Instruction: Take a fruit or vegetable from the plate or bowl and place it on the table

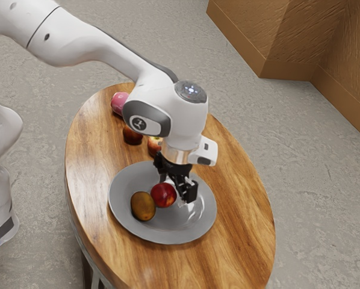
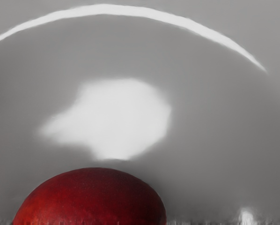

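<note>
Red fruit (image 2: 91, 199), one, directly under my hand; lying on the grey plate (image 1: 162, 237), beside a brown-orange fruit (image 1: 143, 206). Gripper (image 1: 175, 191): low over the plate, at the red fruit; whether closed on it, I cannot tell. Hazards, in my judgement: an off-centre grip on round skin, letting the fruit squirt loose; a sideways nudge, rolling it into its neighbour; too low a carry, catching the rim; a release before contact with the desk (image 1: 243, 217), sending it rolling. Surface: oval, glossy brown wood, further fruit beyond the plate, including one dark red (image 1: 132, 135). Room: mottled grey floor (image 1: 312, 150), brown textured panelling (image 1: 345, 57).
</note>
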`<move>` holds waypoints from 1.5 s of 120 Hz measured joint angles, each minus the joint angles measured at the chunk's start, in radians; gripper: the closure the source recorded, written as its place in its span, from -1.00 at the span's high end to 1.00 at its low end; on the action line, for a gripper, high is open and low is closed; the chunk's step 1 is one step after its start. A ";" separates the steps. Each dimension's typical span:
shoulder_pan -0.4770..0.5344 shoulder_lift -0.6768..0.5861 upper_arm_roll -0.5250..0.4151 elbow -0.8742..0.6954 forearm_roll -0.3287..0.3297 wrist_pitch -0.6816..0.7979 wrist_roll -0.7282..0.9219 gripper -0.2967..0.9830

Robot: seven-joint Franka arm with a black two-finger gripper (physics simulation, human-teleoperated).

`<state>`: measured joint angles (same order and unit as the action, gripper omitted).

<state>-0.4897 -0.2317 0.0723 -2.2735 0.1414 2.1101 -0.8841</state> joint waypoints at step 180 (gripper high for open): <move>0.035 -0.016 -0.004 -0.079 -0.019 0.053 -0.031 -0.05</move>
<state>-0.4547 -0.2482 0.0683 -2.3522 0.1226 2.1632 -0.9149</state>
